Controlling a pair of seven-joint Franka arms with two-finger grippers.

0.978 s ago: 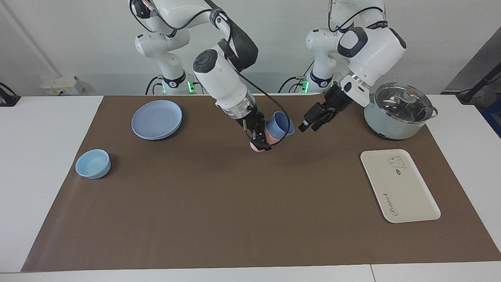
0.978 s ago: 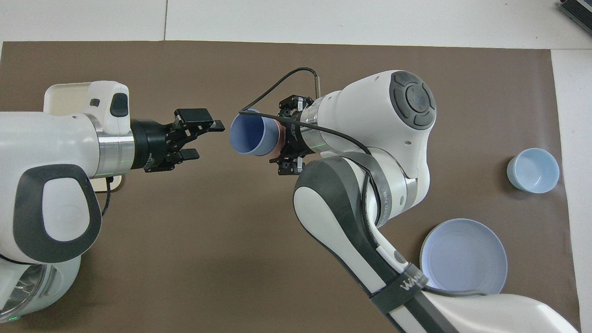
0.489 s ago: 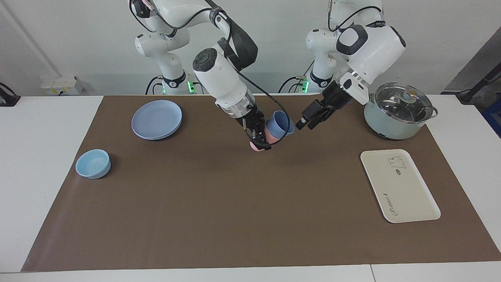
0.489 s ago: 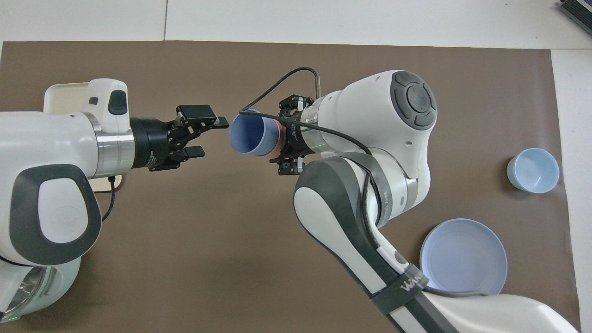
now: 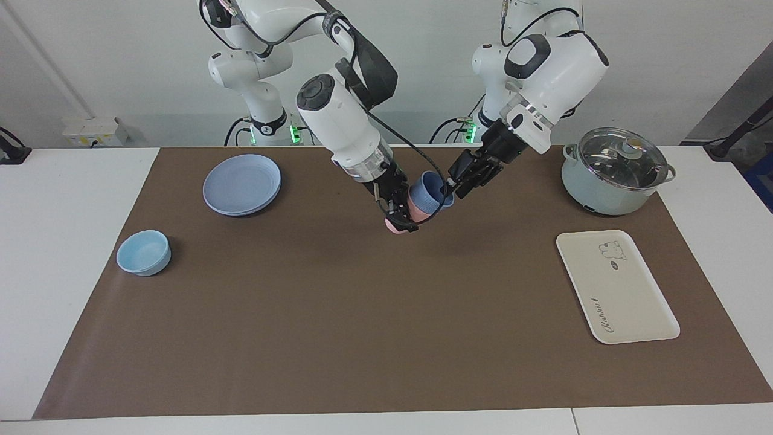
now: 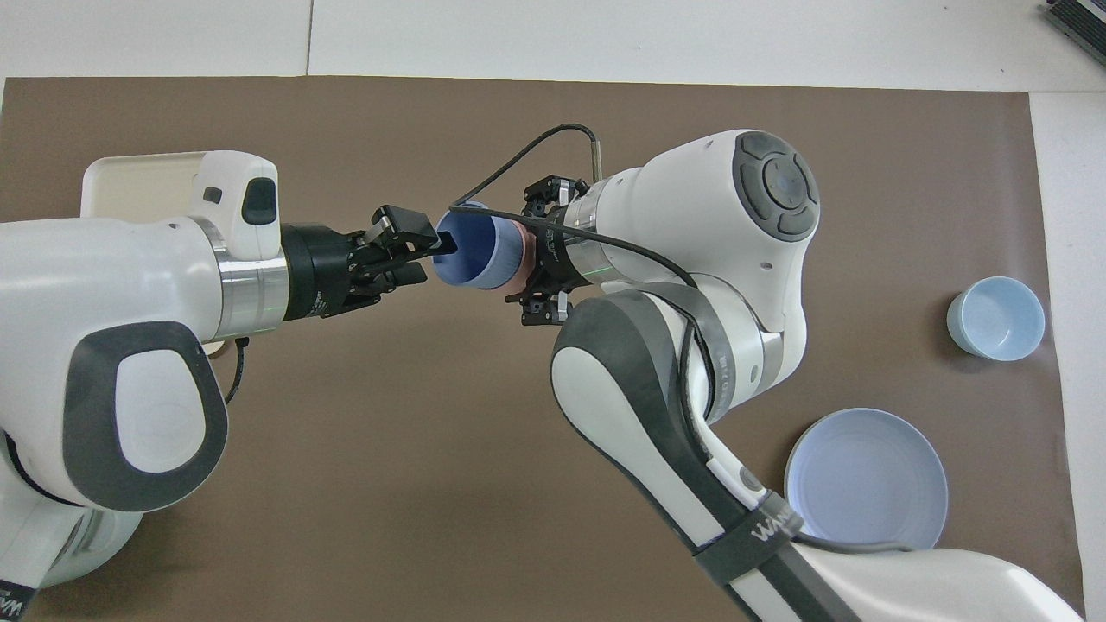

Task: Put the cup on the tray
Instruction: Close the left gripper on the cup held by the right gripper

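Note:
The periwinkle cup (image 5: pixel 432 188) sits nested in a pink tumbler (image 5: pixel 418 209), both tipped on their side in the air over the middle of the brown mat. My right gripper (image 5: pixel 400 215) is shut on the pink tumbler. The cup's mouth (image 6: pixel 475 252) points toward my left gripper (image 5: pixel 454 181), which is open with one fingertip (image 6: pixel 442 245) at the cup's rim. The cream tray (image 5: pixel 616 287) lies flat at the left arm's end of the table; in the overhead view (image 6: pixel 138 173) my left arm partly covers it.
A lidded pot (image 5: pixel 616 169) stands nearer to the robots than the tray. A round blue plate (image 5: pixel 241 183) and a light-blue bowl (image 5: pixel 144 252) lie toward the right arm's end, also in the overhead view: plate (image 6: pixel 866 477), bowl (image 6: pixel 995 317).
My left gripper has moved toward the cup's mouth and now reaches its rim. The right gripper has held the two tumblers still.

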